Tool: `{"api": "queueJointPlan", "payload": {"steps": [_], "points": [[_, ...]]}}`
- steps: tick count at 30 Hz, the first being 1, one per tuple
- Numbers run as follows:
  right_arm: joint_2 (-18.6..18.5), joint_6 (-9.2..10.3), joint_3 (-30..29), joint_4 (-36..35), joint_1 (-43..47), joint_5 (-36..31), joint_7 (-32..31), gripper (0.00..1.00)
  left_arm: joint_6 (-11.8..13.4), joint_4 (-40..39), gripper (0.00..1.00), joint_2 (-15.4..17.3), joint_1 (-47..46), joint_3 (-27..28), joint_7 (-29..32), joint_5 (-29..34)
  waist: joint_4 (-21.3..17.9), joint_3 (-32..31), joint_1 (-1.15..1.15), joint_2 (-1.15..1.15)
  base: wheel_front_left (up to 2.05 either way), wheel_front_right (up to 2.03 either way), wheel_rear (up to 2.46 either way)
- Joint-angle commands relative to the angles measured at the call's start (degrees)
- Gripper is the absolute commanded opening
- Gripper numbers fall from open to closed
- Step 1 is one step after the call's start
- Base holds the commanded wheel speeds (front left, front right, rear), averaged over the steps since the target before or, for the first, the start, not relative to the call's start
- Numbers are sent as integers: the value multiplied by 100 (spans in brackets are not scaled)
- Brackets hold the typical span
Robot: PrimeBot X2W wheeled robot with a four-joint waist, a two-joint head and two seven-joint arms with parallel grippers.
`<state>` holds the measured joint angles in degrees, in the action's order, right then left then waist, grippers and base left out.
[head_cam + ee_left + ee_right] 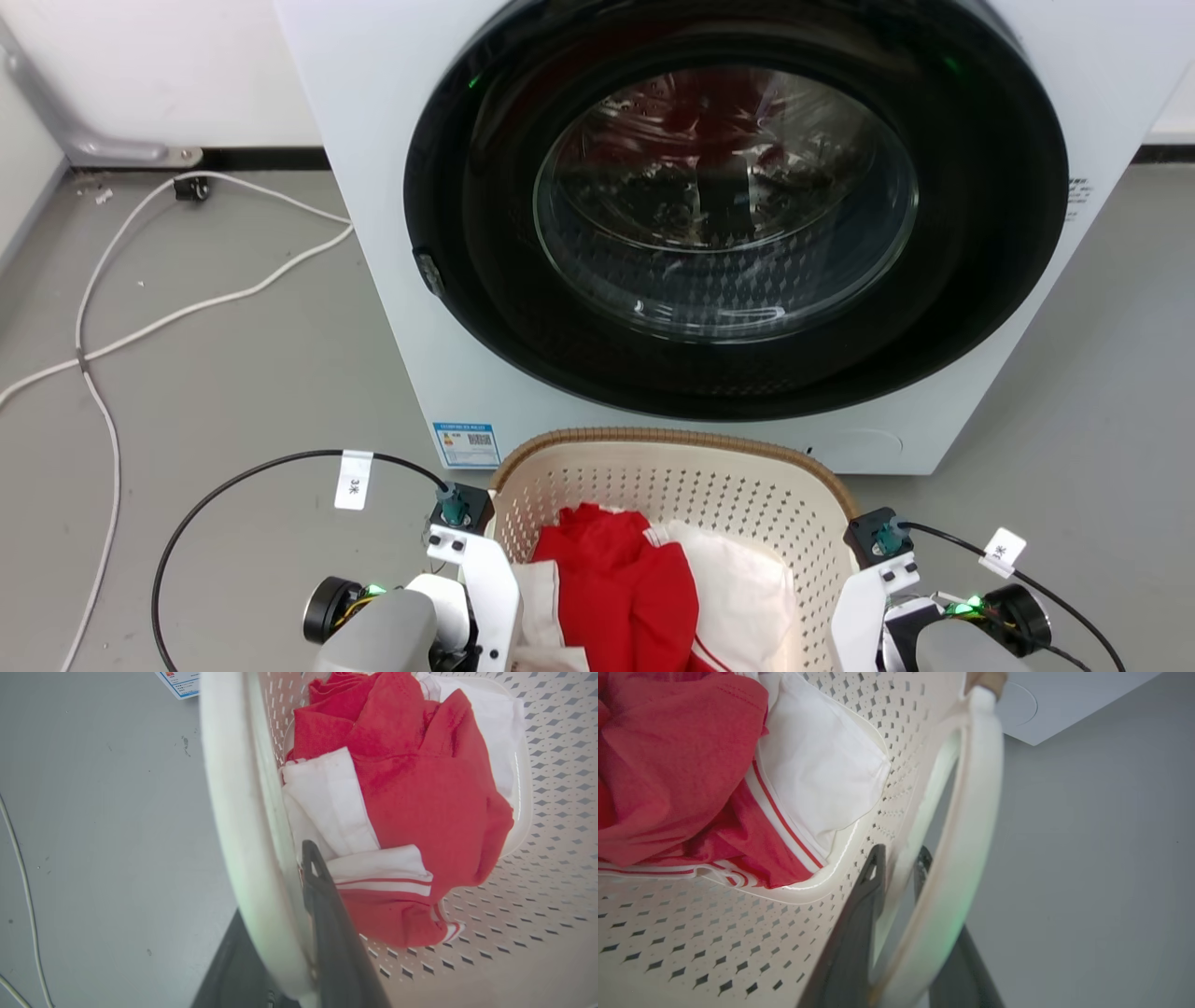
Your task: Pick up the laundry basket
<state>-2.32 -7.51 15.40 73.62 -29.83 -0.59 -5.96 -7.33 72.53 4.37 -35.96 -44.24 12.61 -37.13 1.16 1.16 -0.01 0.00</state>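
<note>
Clerk: Left gripper (280,914), 7 o'clock in the head view: one dark finger inside the laundry basket (672,437), one outside, clamped on its white loop handle (233,812).
Checker: Right gripper (900,858)?
Clerk: 5 o'clock, likewise closed across the opposite handle.
Checker: Basket location?
Clerk: 6 o'clock, close before the washing machine (373,233) at 12; whether it rests on the grey floor (233,392) cannot be told. Contents: red garment (616,579), white garment (747,579). White cable (187,308), 9 o'clock.
</note>
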Motion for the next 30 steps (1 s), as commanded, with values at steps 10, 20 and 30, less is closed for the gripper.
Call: {"api": "queueJointPlan", "payload": {"steps": [10, 20, 30], "points": [[-123, 4, 419, 27, 233, 322, -361, 0, -15, -160, 0, 136, 233, -283, 412, -321, 38, -356, 1, 0, 0, 0, 0], [-227, 4, 787, 29, 115, 670, -510, 0, -14, -222, 0, 227, 251, -529, 493, -548, 103, -503, 1, 0, 0, 0, 0], [-285, 4, 1108, 31, 104, 997, -554, 0, -14, -212, 0, 276, 236, -716, 505, -764, 129, -536, 1, 0, 0, 0, 0]]}}
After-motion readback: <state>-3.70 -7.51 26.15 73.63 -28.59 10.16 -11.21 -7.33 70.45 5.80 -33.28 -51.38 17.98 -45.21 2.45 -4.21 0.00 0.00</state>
